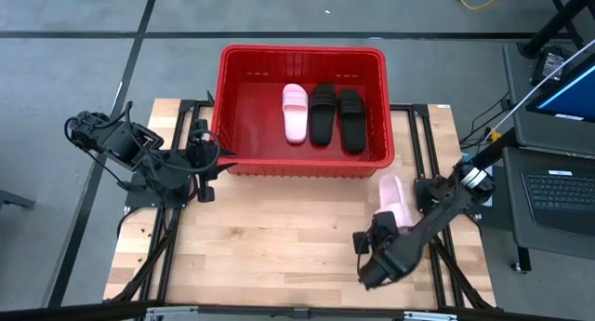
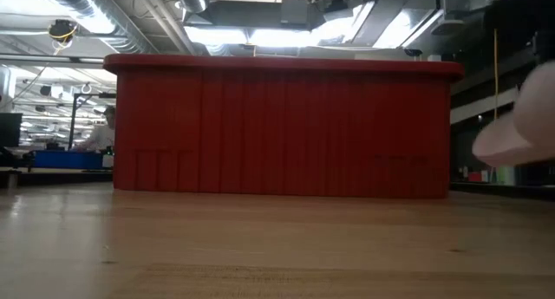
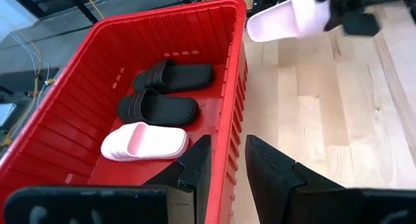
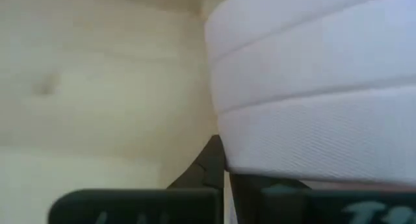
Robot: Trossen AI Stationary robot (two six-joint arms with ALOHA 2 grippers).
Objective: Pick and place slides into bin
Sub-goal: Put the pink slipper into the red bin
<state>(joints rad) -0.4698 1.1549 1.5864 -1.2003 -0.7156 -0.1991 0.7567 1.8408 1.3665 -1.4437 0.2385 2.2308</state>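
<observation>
So the right gripper (image 1: 398,220) has its fingers pinched on the last pale pink slide (image 1: 394,200), and judging by the low view that sandal is up off the wood, hanging just outside the near right corner of the bin (image 1: 372,159). In the right wrist view the strap fills about the right half of the shot, so I honestly can't tell how much of it sits between the fingers, could be a thin edge bite. That's my main worry: a floppy foam slide held by one end will droop and swing, and if the grip is shallow it slips out before it clears the wall. Second worry is the rim, since the carry has to go up and over that tall red side; too low and the toe clips it and twists loose. Inside, the other pink slide (image 1: 295,113) and the two black slides (image 1: 337,116) lie side by side mid floor, so dropping on top of them could leave it propped crooked. The left gripper (image 3: 224,165), fingers slightly parted around nothing, is parked high above the bin's near left corner, well clear of the rim.
</observation>
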